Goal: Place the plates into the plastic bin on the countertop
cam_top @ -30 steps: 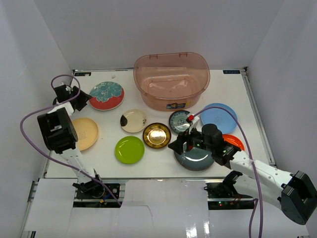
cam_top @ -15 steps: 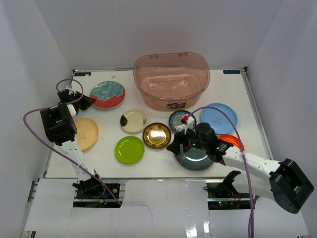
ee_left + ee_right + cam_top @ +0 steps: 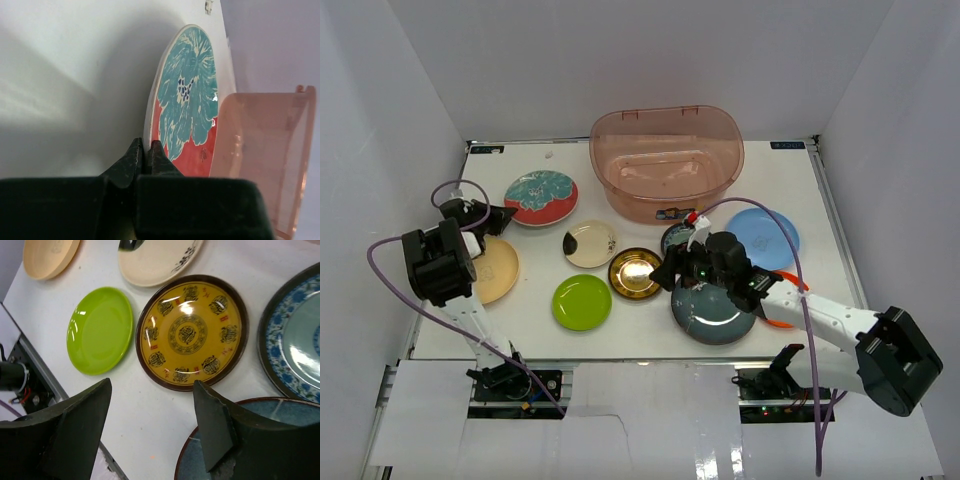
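My left gripper (image 3: 145,148) is shut on the near rim of the red-teal patterned plate (image 3: 187,100), which lies at the back left (image 3: 542,195) beside the pinkish plastic bin (image 3: 665,160). My right gripper (image 3: 152,385) stands open well above the white countertop (image 3: 150,430). Its left finger is near the lime plate (image 3: 100,330). Its right finger overhangs the edge of the grey-blue plate (image 3: 250,450). The gold plate (image 3: 192,330) lies just beyond the fingertips. In the top view the right gripper (image 3: 670,275) sits between the gold plate (image 3: 635,272) and the grey-blue plate (image 3: 712,312).
A cream plate (image 3: 589,243), a tan plate (image 3: 495,268), a dark teal patterned plate (image 3: 678,238) and a light blue plate (image 3: 765,237) lie on the countertop. An orange plate (image 3: 790,292) is half hidden under the right arm. White walls close in on three sides.
My left gripper has shifted along the left side to the patterned plate's rim and shut on it. The right gripper has moved slightly toward the back, still open.
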You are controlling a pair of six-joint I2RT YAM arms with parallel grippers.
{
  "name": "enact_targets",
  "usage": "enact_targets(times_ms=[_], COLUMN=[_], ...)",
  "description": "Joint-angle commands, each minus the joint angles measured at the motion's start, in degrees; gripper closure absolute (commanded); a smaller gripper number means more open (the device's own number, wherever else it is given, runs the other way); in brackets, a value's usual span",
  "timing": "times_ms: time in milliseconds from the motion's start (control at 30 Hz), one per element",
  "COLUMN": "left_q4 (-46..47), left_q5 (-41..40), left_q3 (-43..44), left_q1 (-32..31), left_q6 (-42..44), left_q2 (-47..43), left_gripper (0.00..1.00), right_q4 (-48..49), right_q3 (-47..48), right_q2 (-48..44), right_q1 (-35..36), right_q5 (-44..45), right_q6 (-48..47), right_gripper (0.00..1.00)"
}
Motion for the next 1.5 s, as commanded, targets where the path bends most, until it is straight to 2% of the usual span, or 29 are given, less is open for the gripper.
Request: enact_targets(times_ms=[0, 33, 100, 133, 200, 233, 267, 367, 500, 633, 667, 767, 933, 1033, 1067, 1133, 1167, 1200, 1300, 1400, 1467], left_q4=[16.9, 17.2, 15.9, 15.5, 14.5, 14.0, 13.4, 8.9, 4.4, -2.0, -3.5, -6.7, -10.2, -14.0, -15.5, -19.4, -23.5, -26.9, -33.9, -37.7, -37.7], left_q5=[6.4, 6.2, 5.5, 5.2, 5.0, 4.6, 4.1, 2.0, 0.0, -4.1, -5.6, -8.9, -14.0, -16.0, -16.5, -17.3, -17.6, -17.8, -19.1, -19.3, -20.0], left_q3=[-4.3, -5.3, -7.5, -8.3, -10.2, -10.8, -11.2, -11.7, -10.2, -5.2, -2.4, 4.2, 16.7, 28.0, 35.2, 43.4, 47.5, 54.9, 68.6, 73.2, 72.7], left_q1=[-0.5, -0.5, -0.8, -0.9, -1.1, -1.0, -1.0, -1.4, -4.5, -14.4, -19.3, -28.5, -36.6, -39.4, -40.1, -41.7, -42.2, -43.0, -44.1, -44.7, -44.8], left_q6=[-14.1, -15.0, -15.8, -15.9, -16.8, -16.8, -16.8, -15.6, -13.6, -6.5, -5.6, -2.2, 0.8, 2.5, 4.1, 5.8, 7.3, 8.4, 11.7, 12.7, 12.9], left_q2=[-10.8, -12.4, -17.7, -19.6, -24.9, -26.8, -28.8, -36.6, -45.5, -46.5, -45.7, -40.0, -27.6, -17.5, -11.8, -5.6, 0.1, 2.9, 13.0, 18.2, 19.0], left_gripper=[1.00, 1.00, 1.00, 1.00, 1.00, 1.00, 1.00, 1.00, 1.00, 1.00, 1.00, 1.00, 1.00, 1.00, 1.00, 1.00, 1.00, 1.00, 1.00, 1.00, 1.00], right_q4=[-4.2, -4.7, -6.6, -8.8, -10.7, -13.0, -15.2, -22.1, -30.3, -31.0, -30.6, -28.9, -28.9, -28.1, -27.6, -25.9, -25.5, -25.2, -25.2, -25.0, -25.4], right_q3=[2.2, 1.7, -0.1, -0.8, -3.8, -4.7, -5.4, -7.2, -7.9, -9.9, -10.0, -8.9, -7.1, -8.3, -8.8, -10.0, -10.8, -11.1, -11.5, -11.6, -11.3], right_q2=[-3.7, -4.9, -8.8, -10.1, -14.5, -17.8, -19.5, -26.5, -32.1, -34.6, -34.8, -34.5, -33.1, -33.1, -33.3, -33.9, -34.1, -34.2, -34.4, -34.3, -33.9], right_q1=[-1.7, -2.5, -5.7, -6.7, -9.2, -10.5, -11.0, -12.7, -14.8, -15.5, -15.5, -15.5, -15.5, -15.5, -15.5, -15.5, -15.5, -15.4, -15.4, -15.5, -15.4], right_q5=[8.2, 8.4, 9.0, 9.1, 9.2, 10.2, 11.6, 14.0, 15.0, 13.1, 12.4, 11.8, 10.0, 5.2, 4.5, 2.1, 1.6, 1.0, 1.6, 1.8, 1.6], right_q6=[1.0, 1.2, 1.8, 2.2, 4.1, 4.8, 5.6, 7.3, 7.5, 8.6, 8.8, 7.9, 4.9, 4.2, 4.1, 4.3, 4.3, 4.3, 3.1, 1.7, 0.5], right_gripper=[0.29, 0.39, 0.47, 0.57, 0.66, 0.75, 0.79, 0.83, 0.80, 0.74, 0.73, 0.71, 0.67, 0.65, 0.65, 0.64, 0.63, 0.61, 0.57, 0.51, 0.49])
